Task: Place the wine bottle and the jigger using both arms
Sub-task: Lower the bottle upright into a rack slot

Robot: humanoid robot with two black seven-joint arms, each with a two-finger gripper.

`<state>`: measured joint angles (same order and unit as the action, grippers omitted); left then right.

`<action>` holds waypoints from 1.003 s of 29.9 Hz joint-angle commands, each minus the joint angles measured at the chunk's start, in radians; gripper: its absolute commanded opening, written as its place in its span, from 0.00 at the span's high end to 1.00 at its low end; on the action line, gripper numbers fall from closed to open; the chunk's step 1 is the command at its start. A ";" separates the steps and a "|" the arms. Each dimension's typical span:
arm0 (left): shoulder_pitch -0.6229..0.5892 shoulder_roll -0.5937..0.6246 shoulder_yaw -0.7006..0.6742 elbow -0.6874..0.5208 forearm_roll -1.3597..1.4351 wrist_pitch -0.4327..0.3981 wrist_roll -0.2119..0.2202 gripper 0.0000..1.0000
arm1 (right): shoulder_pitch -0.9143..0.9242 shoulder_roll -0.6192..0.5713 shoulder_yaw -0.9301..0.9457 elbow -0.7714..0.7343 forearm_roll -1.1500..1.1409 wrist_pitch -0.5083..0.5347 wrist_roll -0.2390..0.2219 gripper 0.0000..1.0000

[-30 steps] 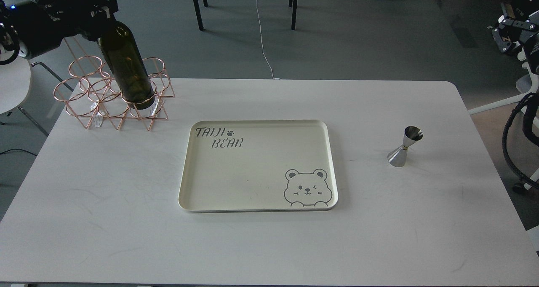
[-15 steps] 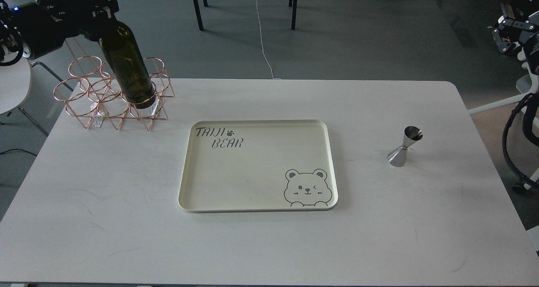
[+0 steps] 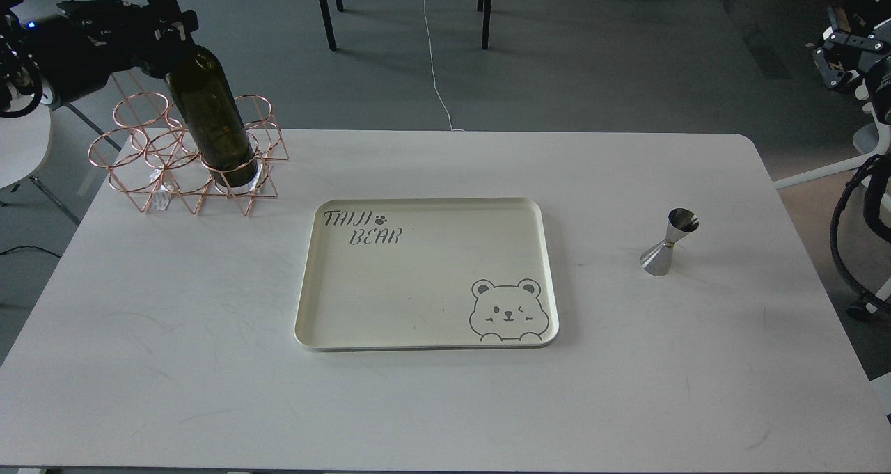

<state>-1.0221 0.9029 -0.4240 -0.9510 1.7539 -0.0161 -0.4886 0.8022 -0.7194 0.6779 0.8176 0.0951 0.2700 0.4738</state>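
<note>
The dark olive-green wine bottle (image 3: 212, 122) stands tilted in a front ring of a copper wire rack (image 3: 150, 157) at the table's far left corner. My left gripper (image 3: 166, 23) comes in from the top left and is closed around the bottle's neck, which it hides. The silver jigger (image 3: 668, 243) stands upright on the table's right side, untouched. My right arm stays at the right edge; its gripper (image 3: 841, 55) is far above and behind the jigger, dark and small, and its fingers cannot be told apart.
A cream tray (image 3: 313, 279) with a bear drawing and "TAIJI BEAR" lettering lies in the middle of the white table (image 3: 174, 390). Chair and table legs and a white cable are on the floor beyond the far edge.
My left gripper and the bottle have moved slightly down and right, and the bottle's base sits a little lower in the rack ring. The jigger and right arm have not moved.
</note>
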 commanded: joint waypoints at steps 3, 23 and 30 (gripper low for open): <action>0.002 -0.001 0.001 0.000 -0.004 0.001 0.000 0.74 | 0.000 0.000 0.000 0.000 0.000 0.000 0.000 0.03; 0.000 -0.002 0.002 0.000 -0.004 -0.001 0.000 0.45 | -0.001 0.000 0.000 0.000 0.000 0.000 0.000 0.03; -0.001 -0.010 -0.002 0.000 -0.036 0.002 0.000 0.27 | -0.001 0.000 0.000 0.000 0.000 0.000 0.000 0.03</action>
<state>-1.0219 0.8936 -0.4224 -0.9511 1.7452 -0.0169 -0.4886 0.8008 -0.7194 0.6781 0.8176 0.0951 0.2700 0.4739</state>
